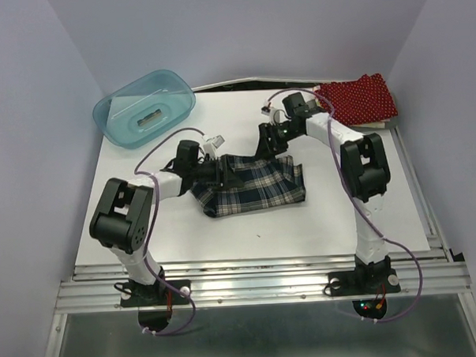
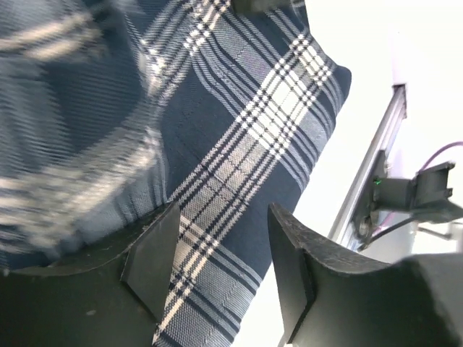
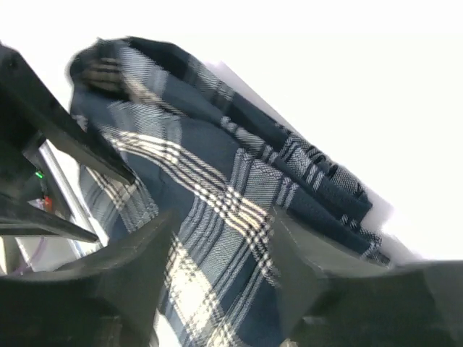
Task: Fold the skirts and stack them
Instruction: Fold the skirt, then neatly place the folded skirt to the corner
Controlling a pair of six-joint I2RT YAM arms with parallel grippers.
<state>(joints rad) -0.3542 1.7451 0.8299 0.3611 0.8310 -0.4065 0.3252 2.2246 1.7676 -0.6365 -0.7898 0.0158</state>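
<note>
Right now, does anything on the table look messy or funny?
Yes. The plaid skirt in the middle lies rumpled and crooked, its edges uneven. The red dotted skirt at the far right corner looks tidy.

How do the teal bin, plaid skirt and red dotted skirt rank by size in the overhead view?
1-2. Teal bin and plaid skirt: too alike to rank.
3. Red dotted skirt: smallest.

Motion-blurred plaid skirt, left wrist view
</note>
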